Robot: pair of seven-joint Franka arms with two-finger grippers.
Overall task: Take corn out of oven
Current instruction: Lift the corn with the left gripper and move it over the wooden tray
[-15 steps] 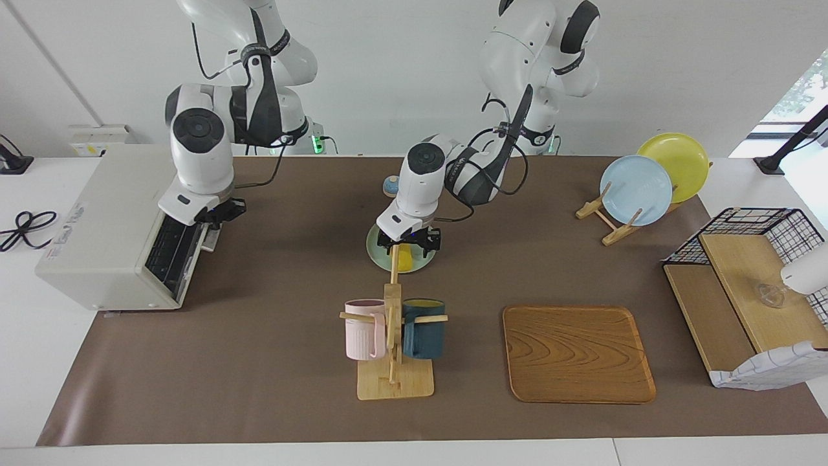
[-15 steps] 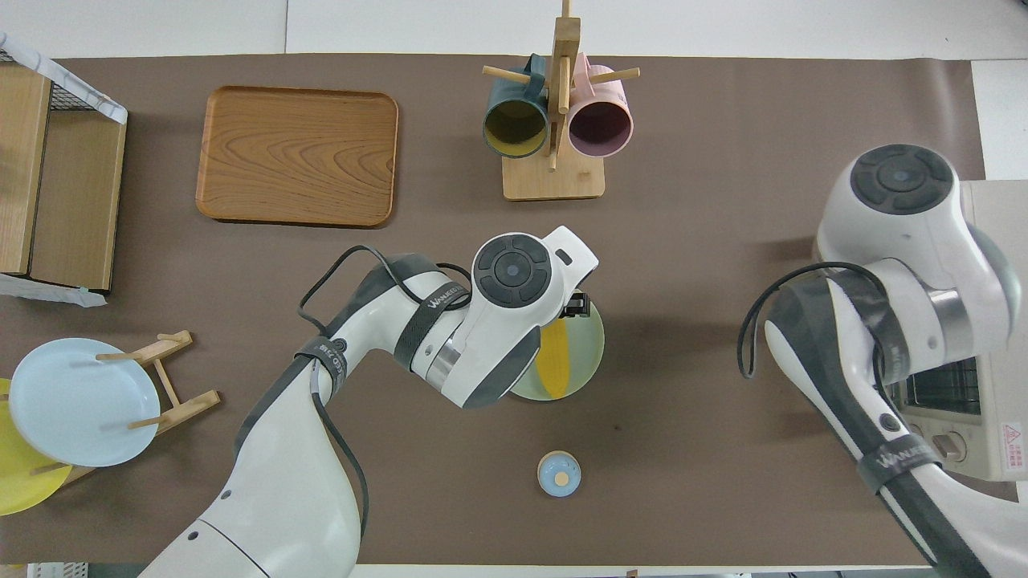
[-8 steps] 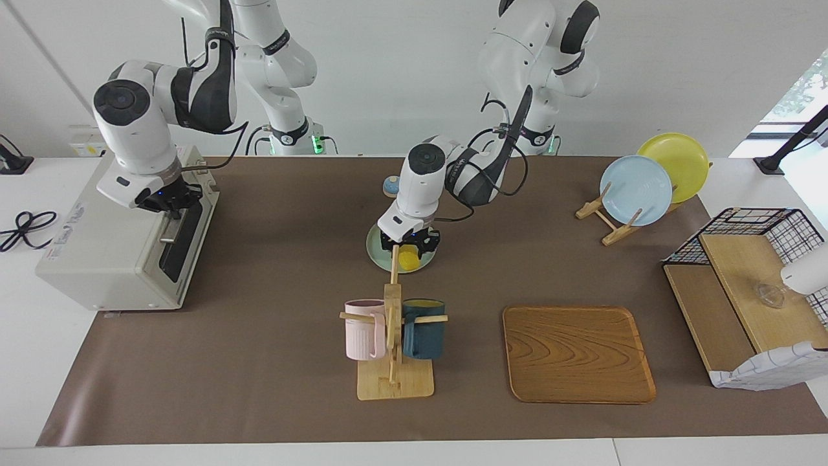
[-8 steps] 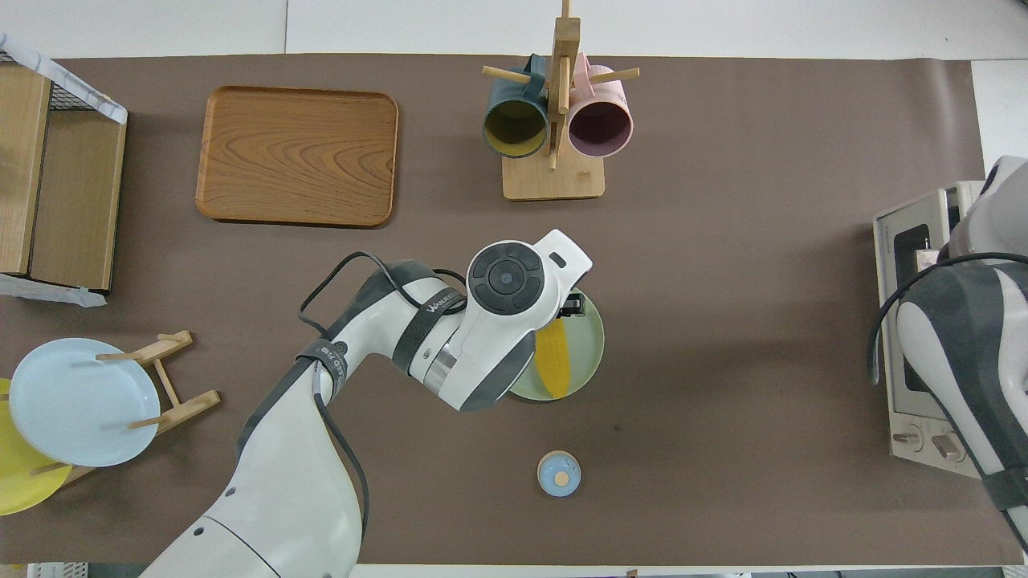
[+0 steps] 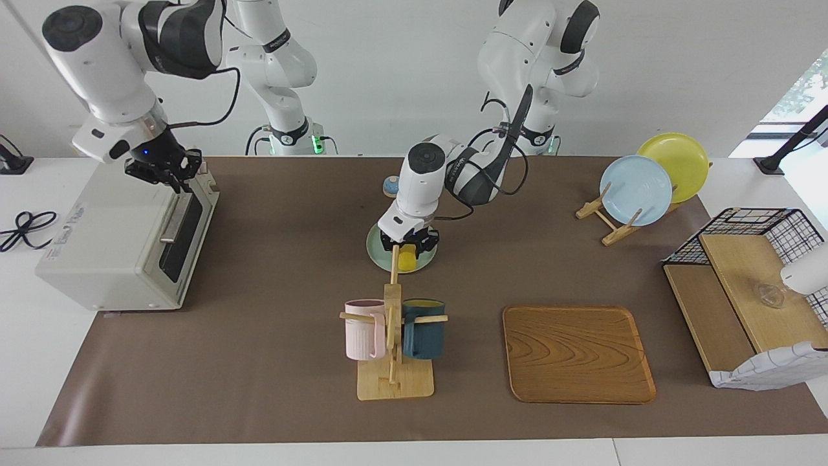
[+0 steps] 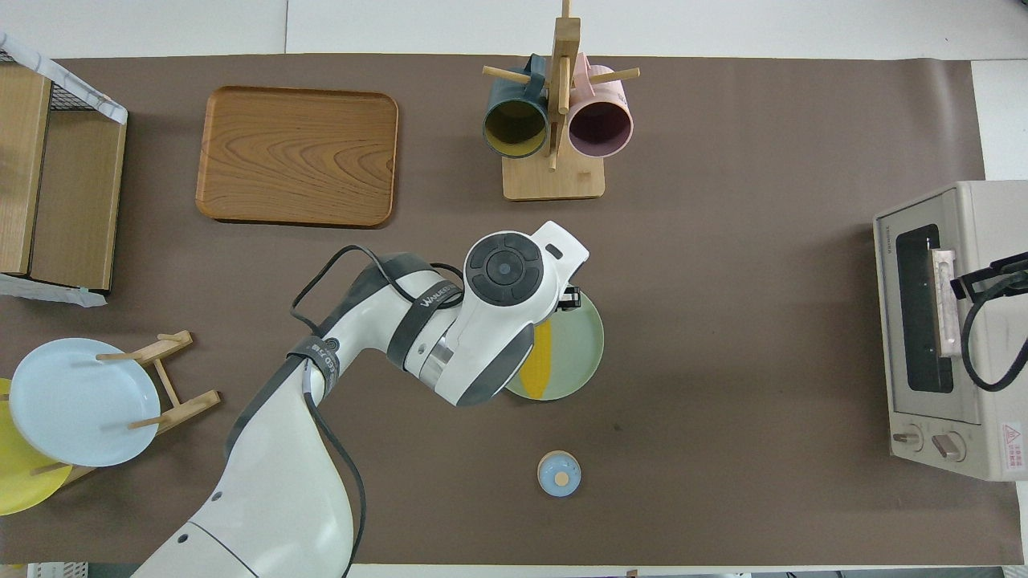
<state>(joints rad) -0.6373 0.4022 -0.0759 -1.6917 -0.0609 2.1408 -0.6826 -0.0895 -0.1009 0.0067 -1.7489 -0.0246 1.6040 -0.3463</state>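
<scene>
Corn [image 5: 405, 259]: yellow cob lying on the pale green plate [image 6: 580, 353] at the middle of the table, out of the oven; its end farther from the robots sits between the left gripper's fingers
Left gripper [image 5: 407, 244]: down on the corn, fingers clenched around the cob; the arm reaches in over the green plate
Oven [image 5: 123, 239]: off-white toaster oven at the right arm's end of the table, well apart from the green plate; dark glass door shut, metal bar handle [image 5: 174, 220] on its front
Right gripper [image 5: 169, 173]: up in the air over the oven's top edge just above the door; holds nothing; I cannot tell whether its fingers are parted or closed
Mug rack [image 5: 393, 336]: wooden stand farther from the robots than the green plate, a pink mug [image 5: 363, 329] and a dark blue mug [image 5: 424, 329] hanging on it
Wooden tray [image 5: 577, 353]: beside the mug rack, toward the left arm's end
Small blue lid [image 6: 559, 473]: nearer to the robots than the green plate
Plate stand [image 5: 605, 217]: toward the left arm's end from the green plate, bearing a light blue plate [image 5: 636, 189] and a yellow plate [image 5: 679, 158]
</scene>
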